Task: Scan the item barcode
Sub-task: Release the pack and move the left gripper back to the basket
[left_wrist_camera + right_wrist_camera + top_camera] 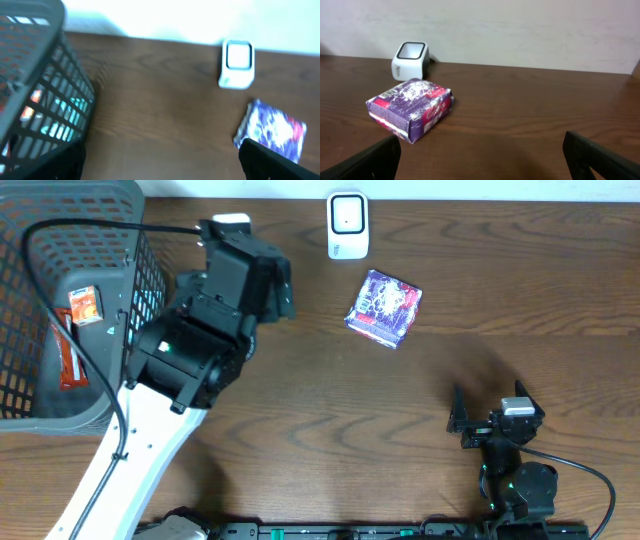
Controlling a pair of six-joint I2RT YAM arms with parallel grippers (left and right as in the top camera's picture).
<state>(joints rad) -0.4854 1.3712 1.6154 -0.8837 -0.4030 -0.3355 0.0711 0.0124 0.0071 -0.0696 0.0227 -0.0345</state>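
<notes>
Overhead, item: the purple printed cardboard box [383, 307] lay flat on the dark brown wooden surface [330, 440], nothing touching it.
Overhead, scanner: the small white barcode scanner [347, 225] stood at the far edge, near the box but apart from it.
Overhead, basket: the grey plastic mesh basket [110, 240] sat at the far left with orange packets [85, 305] inside.
Overhead, left fingers: the left fingers [283, 290] hung beside the basket, well apart from the box, with nothing in them.
Overhead, right fingers: the right fingers [458, 418] were spread wide and empty near the front edge, well short of the box.
Left wrist, view: blurred; the basket [55, 95] filled the left, the scanner [236, 64] was at the back and the box [272, 131] was low on the right.
Left wrist, fingers: the left fingers [272, 160] showed as dark shapes in both lower corners, fully apart, with only bare wood between them.
Right wrist, view: the box [410, 112] lay ahead and to the left, with the scanner [410, 60] just behind it against the wall.
Right wrist, fingers: the right fingers [600, 160] stood at their widest and gripped nothing.
Progress, done: apparently nothing yet; the box was not lifted and not presented to the scanner.
Progress, left: reaching the box, gripping it, carrying it to the scanner and turning its barcode to the window. No view showed a readable barcode, so which face bore it could not be told.
</notes>
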